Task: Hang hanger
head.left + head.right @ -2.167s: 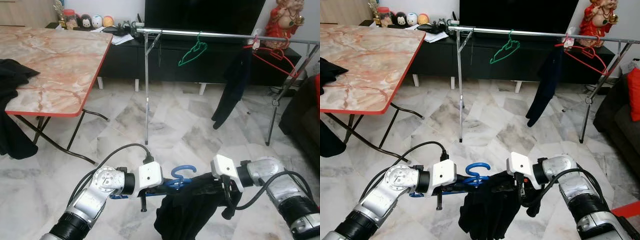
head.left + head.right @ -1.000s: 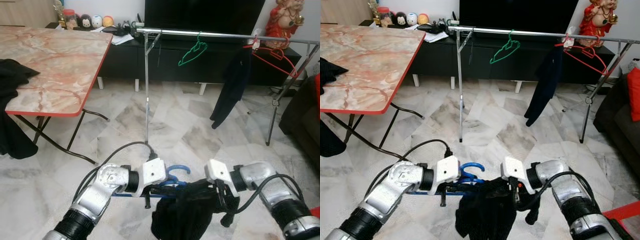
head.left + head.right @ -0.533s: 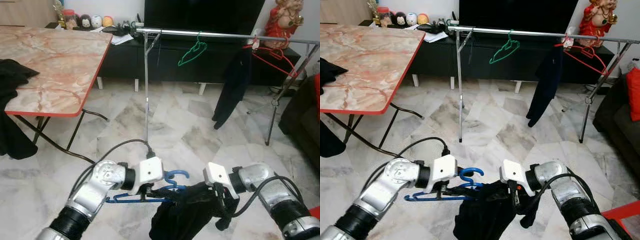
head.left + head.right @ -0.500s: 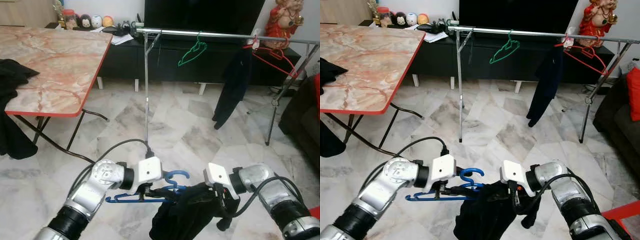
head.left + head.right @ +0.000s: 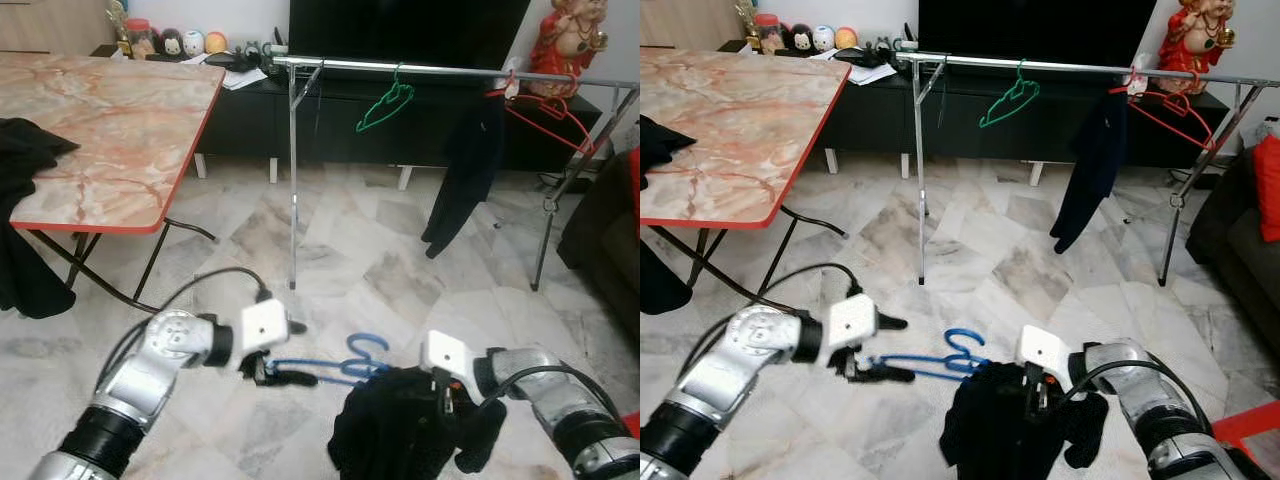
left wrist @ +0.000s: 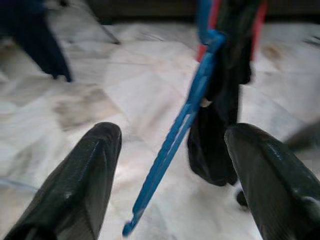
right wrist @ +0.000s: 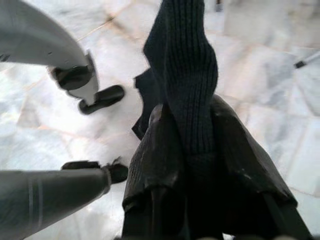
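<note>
Hanger (image 5: 325, 366), the blue one, now lies stretched out level between the two arms above the floor (image 5: 330, 250), where half a second ago it sat tucked close under the left wrist. The left gripper (image 6: 165, 150) has swung out to the left and let go: its jaws stand wide apart with the blue bar running loose between them, touching neither. So, by my reading, the hanger hangs only by the black garment (image 5: 1000, 425) bunched over its right end, and the right gripper (image 7: 192, 150) has its jaws clamped on that knit cloth. The rail (image 5: 450, 71) stands well apart behind, carrying a green hanger (image 5: 385, 104), a dark garment (image 5: 462, 170) and a red hanger (image 5: 545, 115). No containers hold anything here; the tabletop (image 5: 100, 120) at far left bears only black cloth (image 5: 25, 140).
</note>
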